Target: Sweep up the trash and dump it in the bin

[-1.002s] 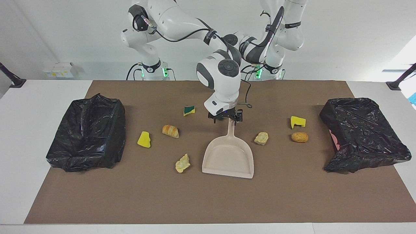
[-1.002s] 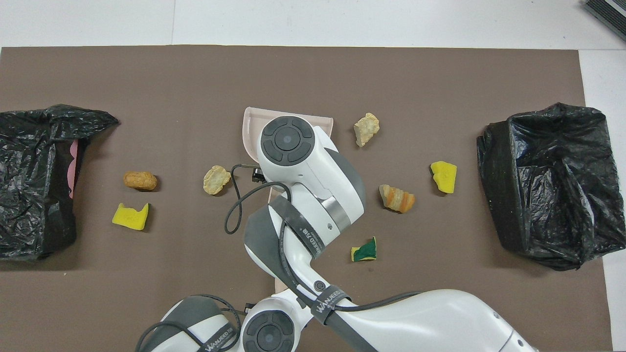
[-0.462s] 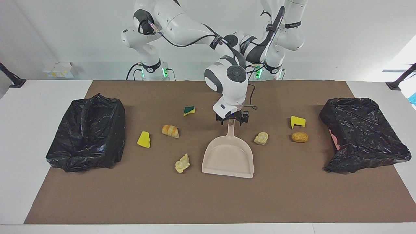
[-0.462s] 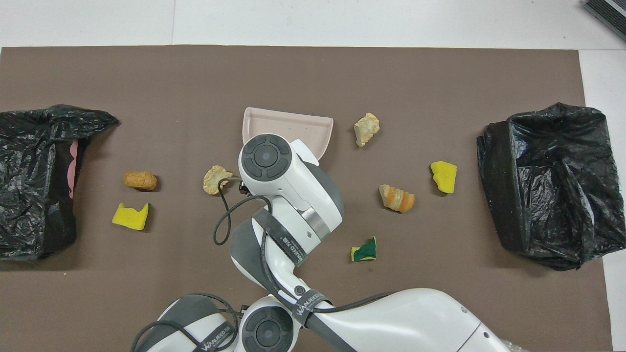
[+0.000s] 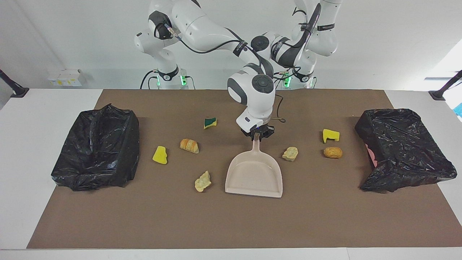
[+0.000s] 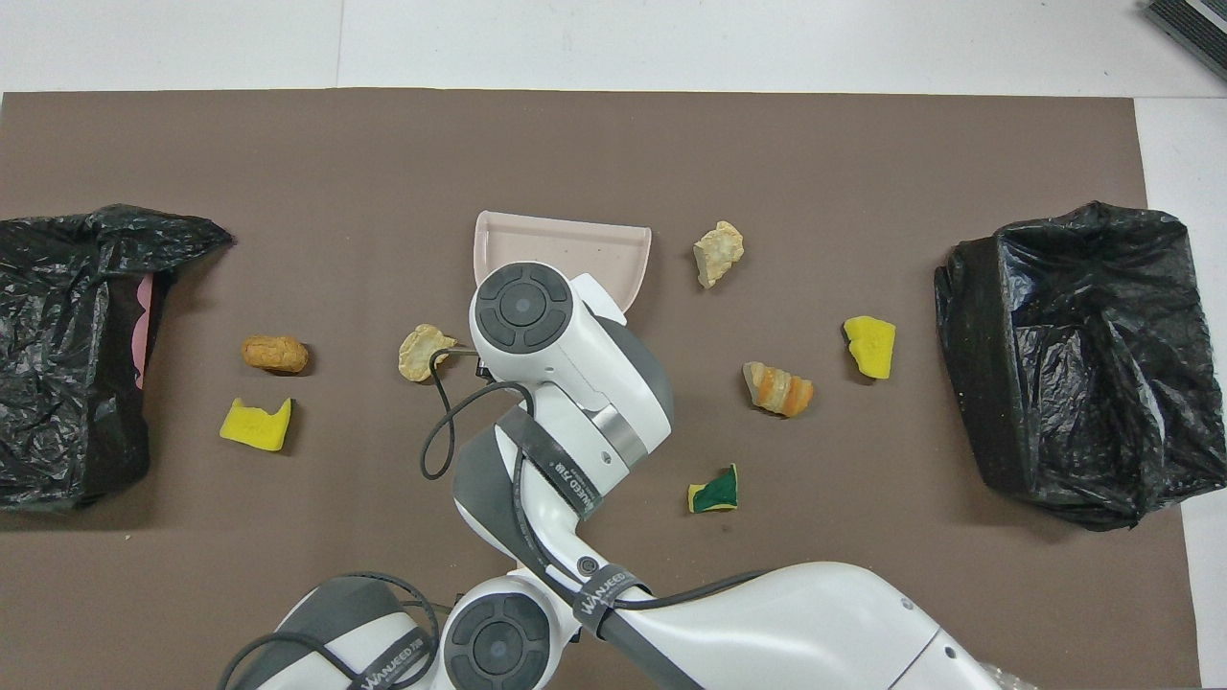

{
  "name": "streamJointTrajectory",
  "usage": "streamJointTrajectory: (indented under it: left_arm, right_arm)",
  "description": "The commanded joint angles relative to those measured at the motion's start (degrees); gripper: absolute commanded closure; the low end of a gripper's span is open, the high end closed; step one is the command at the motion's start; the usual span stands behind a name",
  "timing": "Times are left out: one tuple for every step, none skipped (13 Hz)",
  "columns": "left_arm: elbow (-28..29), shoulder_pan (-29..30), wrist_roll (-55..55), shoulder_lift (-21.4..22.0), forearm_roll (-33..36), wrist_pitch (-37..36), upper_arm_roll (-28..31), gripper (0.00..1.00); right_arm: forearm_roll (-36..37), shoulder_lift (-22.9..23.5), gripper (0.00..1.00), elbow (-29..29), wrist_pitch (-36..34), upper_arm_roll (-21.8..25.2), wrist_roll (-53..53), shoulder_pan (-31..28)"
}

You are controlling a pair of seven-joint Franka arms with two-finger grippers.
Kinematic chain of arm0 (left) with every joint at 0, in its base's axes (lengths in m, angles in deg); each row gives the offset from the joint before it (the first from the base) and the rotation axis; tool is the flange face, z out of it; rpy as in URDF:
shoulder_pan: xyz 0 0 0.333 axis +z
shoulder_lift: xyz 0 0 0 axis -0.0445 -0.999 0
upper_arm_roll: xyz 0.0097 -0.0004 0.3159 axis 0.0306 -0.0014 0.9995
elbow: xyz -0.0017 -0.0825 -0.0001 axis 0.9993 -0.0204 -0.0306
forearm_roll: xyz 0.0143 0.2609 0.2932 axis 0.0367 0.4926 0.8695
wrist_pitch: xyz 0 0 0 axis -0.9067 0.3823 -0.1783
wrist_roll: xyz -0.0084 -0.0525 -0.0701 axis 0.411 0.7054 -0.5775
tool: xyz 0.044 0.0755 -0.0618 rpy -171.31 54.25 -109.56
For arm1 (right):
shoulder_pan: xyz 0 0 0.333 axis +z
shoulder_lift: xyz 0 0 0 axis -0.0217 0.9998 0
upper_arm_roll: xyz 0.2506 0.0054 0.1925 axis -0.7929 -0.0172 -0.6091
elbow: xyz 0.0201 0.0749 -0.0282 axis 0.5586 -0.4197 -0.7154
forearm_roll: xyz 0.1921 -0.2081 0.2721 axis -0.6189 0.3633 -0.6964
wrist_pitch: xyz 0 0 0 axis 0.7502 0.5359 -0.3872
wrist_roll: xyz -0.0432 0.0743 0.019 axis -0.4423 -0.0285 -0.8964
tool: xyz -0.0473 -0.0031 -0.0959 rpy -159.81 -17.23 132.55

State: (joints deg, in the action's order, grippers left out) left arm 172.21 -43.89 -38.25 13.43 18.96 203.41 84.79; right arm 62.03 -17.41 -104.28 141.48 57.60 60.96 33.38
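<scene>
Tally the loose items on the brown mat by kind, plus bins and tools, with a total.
Yellow foam wedges: 2
Green-and-yellow sponge: 1
Tan bread-like lumps: 2
Pale rocky chunks: 2
Black-bagged bins: 2
Dustpan: 1
Total: 10

7 trash bits (image 5: 188,145), 2 bins (image 5: 97,148), 1 dustpan (image 5: 253,175)

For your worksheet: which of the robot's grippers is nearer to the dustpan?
The right. The right gripper is shut on the handle of the dustpan, which lies on the mat. The left arm reaches in over the mat at the robots' end, its gripper out of sight.
</scene>
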Motion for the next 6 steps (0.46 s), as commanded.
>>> streamJointTrajectory:
  left_arm:
    - [2.7,4.0,4.4,3.6,-0.6,-1.9,-0.1,1.00]
    - [3.1,5.2,6.3,3.8,-0.6,-2.3,-0.1,1.00]
    - [4.0,6.2,7.7,4.7,-0.6,-2.3,0.0,1.00]
    - [4.5,8.1,9.2,5.5,-0.6,-2.3,-0.1,1.00]
    - [4.9,9.3,10.4,5.7,-0.6,-2.4,-0.1,1.00]
    - [5.2,9.6,11.1,5.8,-0.5,-2.4,0.0,1.00]
  right_arm:
    - [0.3,-0.1,1.00,-0.3,0.6,-0.1,-1.1,-0.5]
    - [0.2,-0.3,1.00,-0.1,0.6,0.1,-3.0,-0.6]
    - [-0.5,-1.5,1.00,-0.2,0.1,0.2,-4.9,-1.8]
    - [-0.2,-2.6,1.00,-0.3,-0.6,0.2,-7.6,-3.0]
    - [0.4,-3.6,1.00,-0.5,-0.9,0.3,-10.7,-3.2]
    - [0.6,-4.4,1.00,-0.6,-2.0,0.5,-14.8,-3.5]
